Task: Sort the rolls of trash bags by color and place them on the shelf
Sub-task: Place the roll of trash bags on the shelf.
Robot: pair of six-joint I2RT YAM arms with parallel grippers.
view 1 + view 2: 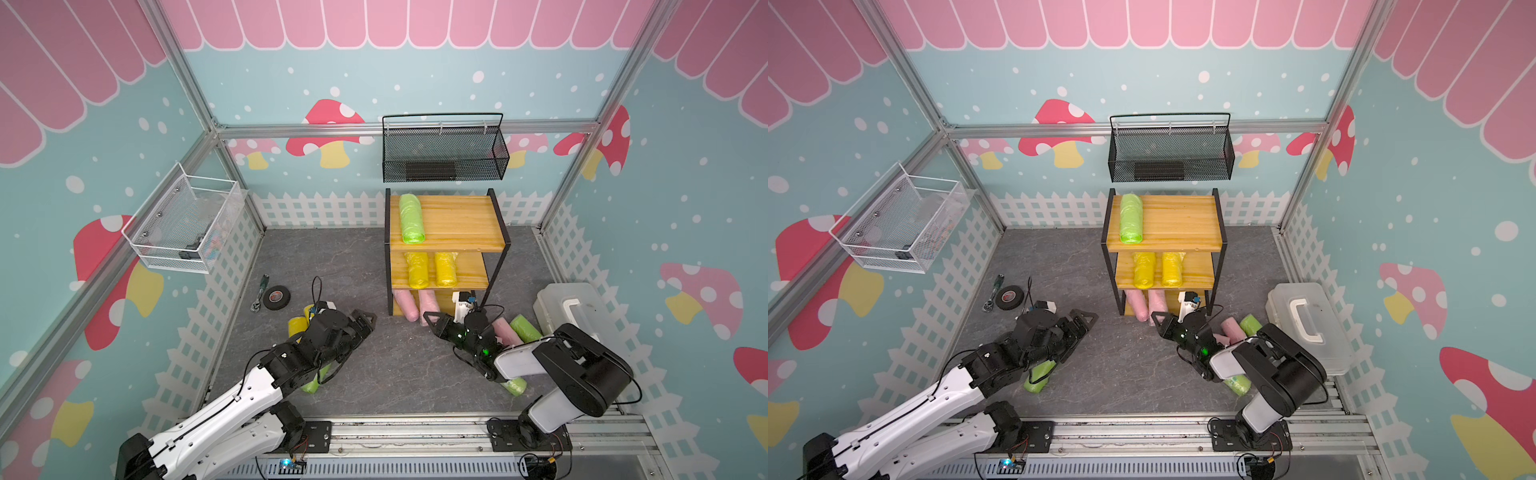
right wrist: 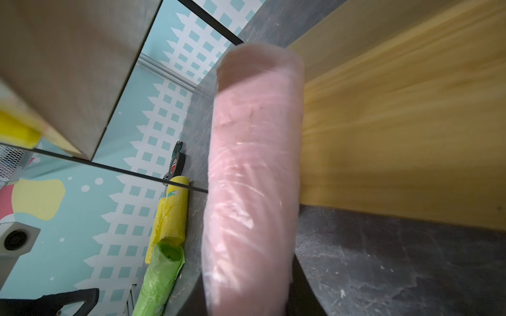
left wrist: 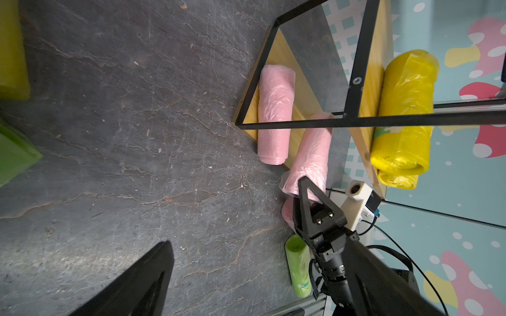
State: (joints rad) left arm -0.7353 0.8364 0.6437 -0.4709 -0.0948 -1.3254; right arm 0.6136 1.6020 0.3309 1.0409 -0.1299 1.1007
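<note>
The shelf (image 1: 461, 220) stands at the back. A green roll (image 1: 411, 219) lies on its top board and two yellow rolls (image 1: 417, 270) on the middle one. A pink roll (image 1: 405, 307) lies on the bottom board. Beside it, my right gripper (image 1: 434, 321) is shut on another pink roll (image 2: 254, 177), whose far end is over the bottom board's front edge (image 3: 312, 153). My left gripper (image 1: 365, 324) hangs open and empty over the floor, left of the shelf. Loose rolls lie on the floor: pink, pink (image 1: 505, 332), green (image 1: 525, 328), green (image 1: 515, 386), green (image 1: 311, 384), yellow (image 1: 297, 326), yellow.
A black tape roll (image 1: 276, 297) and a ratchet tool (image 1: 259, 293) lie at the left. A white plastic box (image 1: 569, 307) sits at the right wall. A black mesh basket (image 1: 444, 153) hangs above the shelf, a white wire basket (image 1: 187, 224) on the left wall.
</note>
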